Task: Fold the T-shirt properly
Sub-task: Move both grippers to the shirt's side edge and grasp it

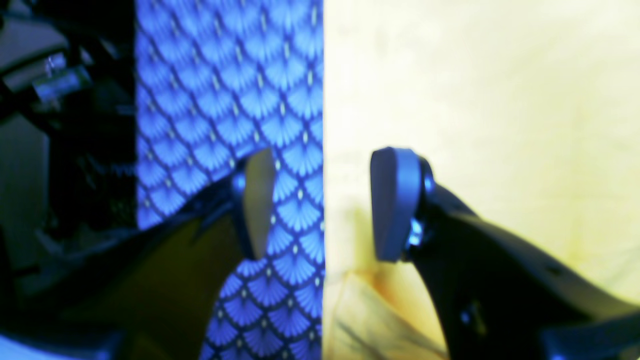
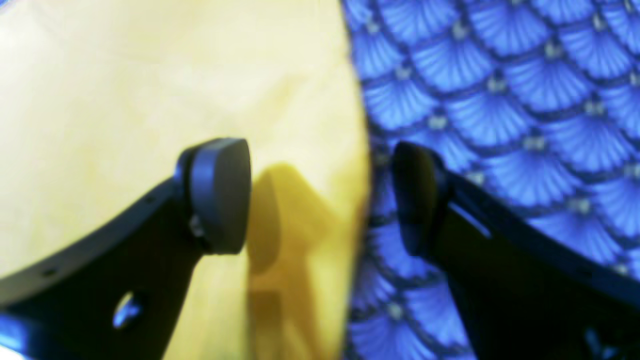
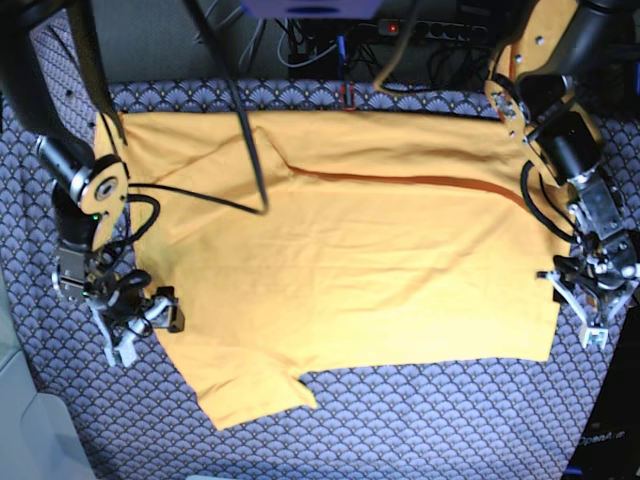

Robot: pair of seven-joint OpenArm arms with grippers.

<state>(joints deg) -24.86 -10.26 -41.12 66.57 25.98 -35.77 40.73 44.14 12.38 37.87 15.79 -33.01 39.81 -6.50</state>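
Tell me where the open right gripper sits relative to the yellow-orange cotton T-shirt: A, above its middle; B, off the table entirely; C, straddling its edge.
C: in the right wrist view the right gripper has one finger over the T-shirt, the other over the blue fan-patterned tablecloth.

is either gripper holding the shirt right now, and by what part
Nothing is held. Both the left gripper and right gripper stand open, each straddling a side edge of the T-shirt.
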